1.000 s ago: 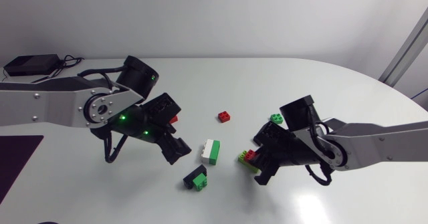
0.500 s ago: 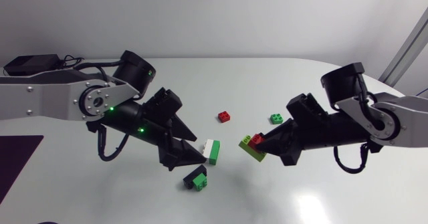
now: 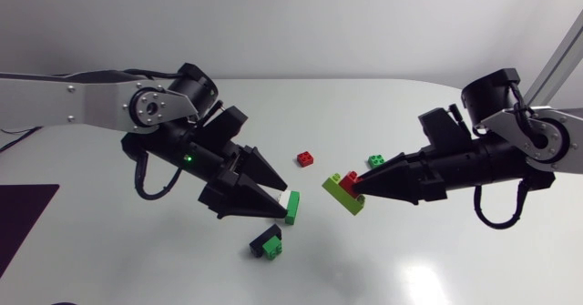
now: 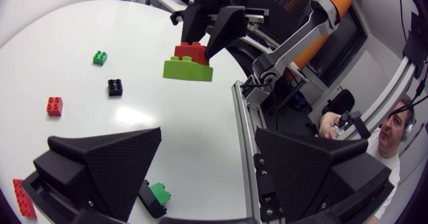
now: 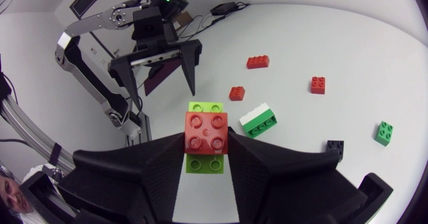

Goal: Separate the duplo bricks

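Note:
My right gripper (image 3: 357, 190) is shut on a stack of a red brick (image 5: 206, 133) on a longer lime brick (image 5: 205, 107), held above the table. In the head view this red-and-lime stack (image 3: 344, 192) hangs at the table's middle. My left gripper (image 3: 276, 196) is open and points at the stack from a short distance, with nothing between its fingers (image 4: 107, 164). From the left wrist view the stack (image 4: 188, 69) is ahead of the open fingers, clamped by the right gripper (image 4: 212, 31). A white-and-green pair (image 5: 259, 120) lies on the table below.
Loose on the table are a red brick (image 3: 306, 159), a small green brick (image 3: 375, 161) and a black-and-green pair (image 3: 267, 244). The white-and-green pair (image 3: 291, 207) lies partly under my left gripper. A black brick (image 5: 335, 148) and more red bricks (image 5: 257, 61) lie further off.
My right gripper has lifted the red-and-lime stack off the table and turned level. My left gripper has swung up and towards the stack, now pointing at it.

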You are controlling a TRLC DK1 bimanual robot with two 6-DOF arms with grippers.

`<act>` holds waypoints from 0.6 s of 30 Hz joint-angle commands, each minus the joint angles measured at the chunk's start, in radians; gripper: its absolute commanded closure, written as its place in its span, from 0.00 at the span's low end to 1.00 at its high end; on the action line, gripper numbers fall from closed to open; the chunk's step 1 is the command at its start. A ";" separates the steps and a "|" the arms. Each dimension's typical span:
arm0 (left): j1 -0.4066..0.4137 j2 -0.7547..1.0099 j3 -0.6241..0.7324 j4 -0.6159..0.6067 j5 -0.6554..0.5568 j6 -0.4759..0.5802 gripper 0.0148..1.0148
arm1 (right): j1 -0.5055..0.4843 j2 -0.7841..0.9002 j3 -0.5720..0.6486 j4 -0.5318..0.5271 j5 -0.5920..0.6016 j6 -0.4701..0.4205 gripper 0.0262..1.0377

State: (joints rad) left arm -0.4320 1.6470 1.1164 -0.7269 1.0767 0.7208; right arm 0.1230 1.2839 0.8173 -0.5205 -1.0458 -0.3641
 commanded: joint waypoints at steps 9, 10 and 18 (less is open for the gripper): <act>-0.039 0.128 0.129 -0.065 0.108 0.085 0.03 | 0.029 0.066 0.036 -0.009 -0.048 0.016 0.65; -0.045 0.132 0.138 -0.069 0.109 0.085 0.03 | 0.030 0.078 0.045 -0.007 -0.048 0.016 0.65; -0.054 0.206 0.204 -0.078 0.114 0.089 0.03 | 0.033 0.146 0.085 0.011 -0.085 0.028 0.65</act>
State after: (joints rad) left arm -0.4873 1.8099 1.2888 -0.7902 1.1725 0.7719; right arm 0.1463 1.4055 0.8822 -0.5163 -1.1080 -0.3553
